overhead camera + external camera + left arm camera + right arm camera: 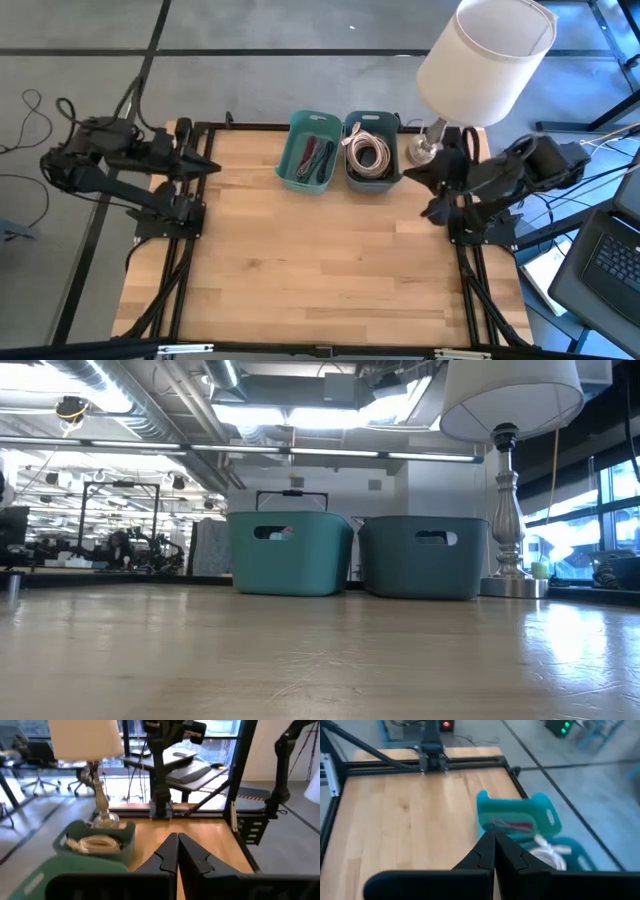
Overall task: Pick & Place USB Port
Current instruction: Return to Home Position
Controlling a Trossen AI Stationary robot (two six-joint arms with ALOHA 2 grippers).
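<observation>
Two bins stand side by side at the table's far edge. The teal bin point(309, 152) holds dark and red cables; the grey-blue bin point(371, 152) holds coiled pale cables. Both show from the side in the low view, teal bin point(290, 552) and grey-blue bin point(424, 555). My left gripper point(212, 166) is shut and hovers at the far left of the table, pointing right. My right gripper point(408, 175) is shut and hovers at the far right, beside the grey-blue bin, pointing left. In the wrist views the shut fingertips show as left gripper point(178, 836) and right gripper point(494, 834). No loose USB item lies on the tabletop.
A table lamp with a white shade point(486, 55) stands on its silver base point(427, 150) at the far right corner, close behind my right arm. A black frame rail point(250, 127) runs round the wooden table point(310, 260). A laptop point(610, 255) sits off the table's right.
</observation>
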